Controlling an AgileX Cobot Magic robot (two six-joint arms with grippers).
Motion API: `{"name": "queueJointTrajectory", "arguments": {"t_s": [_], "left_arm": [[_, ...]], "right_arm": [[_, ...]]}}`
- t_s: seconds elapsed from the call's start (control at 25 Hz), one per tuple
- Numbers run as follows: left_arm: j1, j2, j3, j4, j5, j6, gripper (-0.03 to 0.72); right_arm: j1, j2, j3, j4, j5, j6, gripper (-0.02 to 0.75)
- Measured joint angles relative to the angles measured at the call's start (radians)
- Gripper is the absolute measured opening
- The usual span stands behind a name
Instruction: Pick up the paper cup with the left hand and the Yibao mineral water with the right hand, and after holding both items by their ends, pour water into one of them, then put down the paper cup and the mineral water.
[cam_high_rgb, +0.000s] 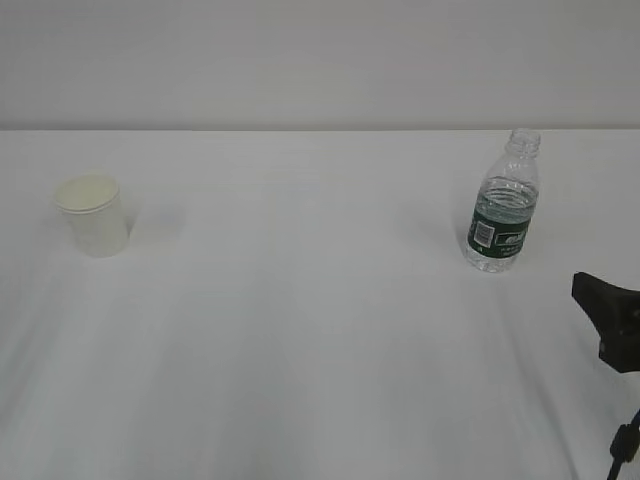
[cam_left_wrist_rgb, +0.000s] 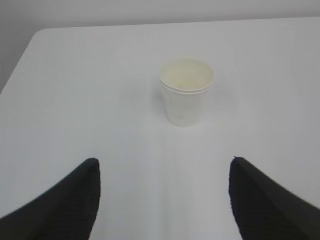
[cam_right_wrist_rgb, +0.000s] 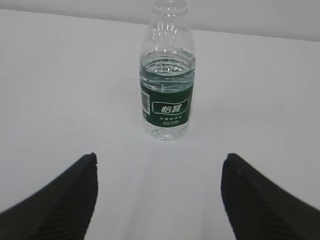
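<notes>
The cream-white paper cup (cam_high_rgb: 94, 214) stands upright at the table's left; in the left wrist view the paper cup (cam_left_wrist_rgb: 186, 91) sits ahead of my left gripper (cam_left_wrist_rgb: 163, 162), which is open and empty, well short of it. The Yibao mineral water (cam_high_rgb: 503, 204) stands upright at the right, uncapped, with water up to the top of its green label. In the right wrist view the bottle (cam_right_wrist_rgb: 167, 80) stands ahead of my open, empty right gripper (cam_right_wrist_rgb: 159, 157). The exterior view shows only a black part of the right hand (cam_high_rgb: 612, 320) at its right edge; the left hand is out of that view.
The white table (cam_high_rgb: 300, 330) stretches wide between cup and bottle. Its far edge meets a pale wall. The table's rounded far-left corner (cam_left_wrist_rgb: 37, 35) shows in the left wrist view.
</notes>
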Motion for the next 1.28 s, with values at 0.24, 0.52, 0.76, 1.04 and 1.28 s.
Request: {"name": "queueJointTrajectory", "arguments": {"t_s": [0.24,0.52,0.76,1.04,1.28], "left_arm": [[0.000,0.101,0.000,-0.009,-0.088,0.000,0.563],[-0.018,0.179,0.042,-0.014,-0.233,0.000,0.559],[-0.124,0.183,0.091,-0.014,-0.339,0.000,0.556],[-0.233,0.184,0.201,-0.084,-0.467,0.000,0.556],[-0.295,0.184,0.281,-0.107,-0.579,0.000,0.556]], "right_arm": [[0.000,0.070,0.019,0.006,-0.100,0.027,0.584],[0.000,0.116,0.019,0.009,-0.154,0.044,0.584],[0.000,0.137,0.034,0.012,-0.232,0.063,0.584],[0.000,0.137,0.063,0.012,-0.310,0.081,0.584],[0.000,0.137,0.064,0.005,-0.313,0.109,0.584]]}}
